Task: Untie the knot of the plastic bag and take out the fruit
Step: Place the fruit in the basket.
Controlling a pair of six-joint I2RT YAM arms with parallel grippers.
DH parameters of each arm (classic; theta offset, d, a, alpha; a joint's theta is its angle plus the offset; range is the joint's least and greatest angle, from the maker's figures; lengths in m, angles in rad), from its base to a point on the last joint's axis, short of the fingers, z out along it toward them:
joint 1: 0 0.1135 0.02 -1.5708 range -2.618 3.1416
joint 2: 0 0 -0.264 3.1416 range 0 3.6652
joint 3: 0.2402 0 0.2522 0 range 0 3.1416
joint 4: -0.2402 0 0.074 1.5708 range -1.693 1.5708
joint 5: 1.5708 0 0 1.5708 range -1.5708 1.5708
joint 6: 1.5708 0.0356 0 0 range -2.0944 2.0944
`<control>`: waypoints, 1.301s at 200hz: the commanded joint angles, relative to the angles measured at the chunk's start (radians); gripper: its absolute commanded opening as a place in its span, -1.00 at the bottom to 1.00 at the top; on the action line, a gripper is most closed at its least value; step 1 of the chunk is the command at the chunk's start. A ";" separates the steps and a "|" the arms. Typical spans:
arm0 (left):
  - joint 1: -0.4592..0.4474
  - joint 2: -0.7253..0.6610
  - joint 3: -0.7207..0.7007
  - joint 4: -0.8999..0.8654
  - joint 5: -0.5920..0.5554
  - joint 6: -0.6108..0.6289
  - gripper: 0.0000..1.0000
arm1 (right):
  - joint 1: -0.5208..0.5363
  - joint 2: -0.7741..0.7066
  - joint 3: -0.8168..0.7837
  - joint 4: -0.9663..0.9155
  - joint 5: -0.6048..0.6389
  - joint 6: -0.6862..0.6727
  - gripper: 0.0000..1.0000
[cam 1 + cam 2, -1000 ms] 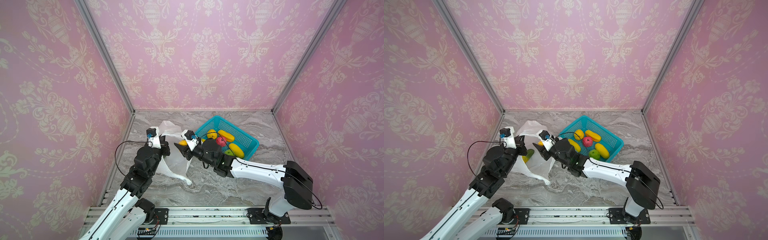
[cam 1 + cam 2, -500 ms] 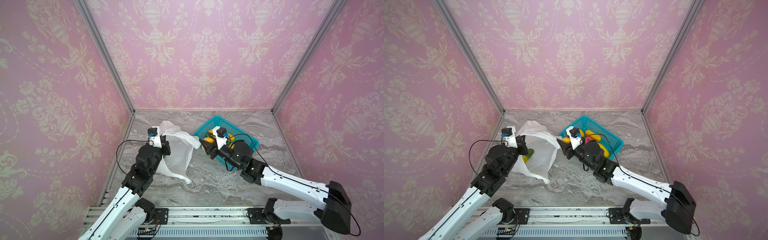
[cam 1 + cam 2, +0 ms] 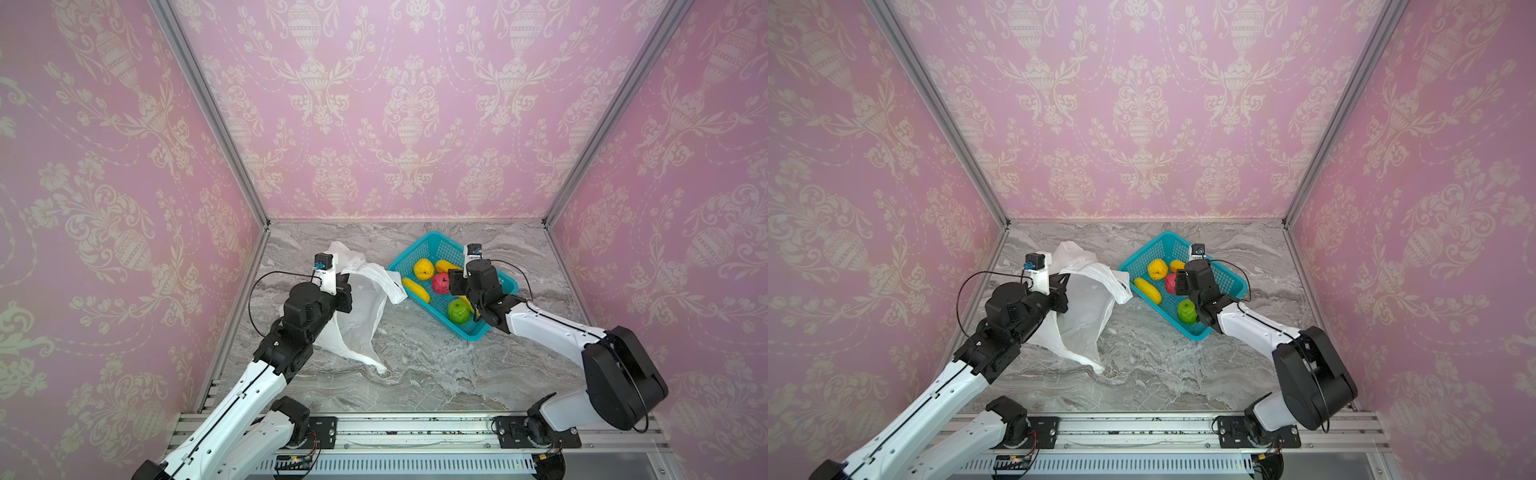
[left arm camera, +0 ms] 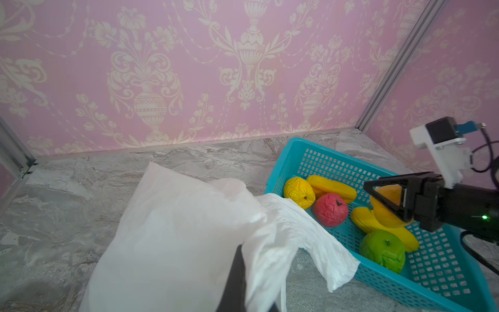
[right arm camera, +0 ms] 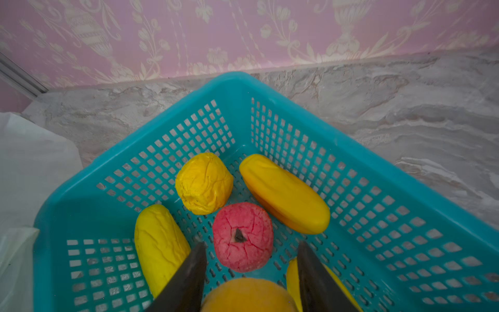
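Two-arm cell, viewed from the front rail. The plastic bag [image 3: 361, 320] lies on the left part of the marble tabletop [image 3: 415, 365], crumpled, with its mouth raised and gaping toward the teal basket [image 5: 237, 78]. The left gripper [image 3: 345, 291] has its jaws pressed together on the upper rim of the bag and holds that edge clear of the table. The lower end of the bag trails on the marble. A loose handle loop [image 4: 324, 251] hangs from the mouth and reaches the basket's nearest corner.

The basket stands just beside the bag, set at an angle to the back wall. On its mesh floor rest a yellow round fruit [image 5: 204, 183], a red fruit [image 5: 241, 236], two yellow oblong fruits [image 5: 283, 193] and a green fruit [image 4: 382, 251]. A further yellow piece shows only partly behind one finger.

The right gripper [image 5: 251, 244] hovers over the middle of the basket, above the red fruit. Its jaws stand partly spread and pinch a peach-coloured fruit [image 4: 388, 193], which sits between the fingers and clear of the mesh. Whether the bag holds more fruit cannot be told through the film.
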 commanded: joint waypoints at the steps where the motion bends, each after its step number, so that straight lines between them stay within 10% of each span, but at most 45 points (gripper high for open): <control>1: 0.006 0.003 0.029 0.030 0.092 0.006 -1.00 | 0.003 0.046 0.032 0.035 -0.037 0.081 -0.49; 34: 0.007 -0.030 -0.003 0.075 0.090 0.002 -1.00 | 0.004 0.085 0.027 0.064 -0.043 0.089 -0.32; 61: 0.006 -0.064 -0.031 0.108 0.070 0.003 -1.00 | 0.003 0.061 0.009 0.087 -0.069 0.075 0.44; 90: 0.007 -0.066 -0.060 0.147 0.062 0.008 -1.00 | 0.006 0.002 -0.001 0.053 -0.058 0.026 0.71; 195: 0.007 -0.046 -0.057 0.129 0.026 0.022 -1.00 | 0.230 -0.605 -0.242 0.149 -0.159 -0.245 -0.05; 260: 0.007 -0.057 -0.057 0.119 0.002 0.027 -1.00 | 0.518 -0.501 -0.188 0.186 -0.359 -0.517 -0.23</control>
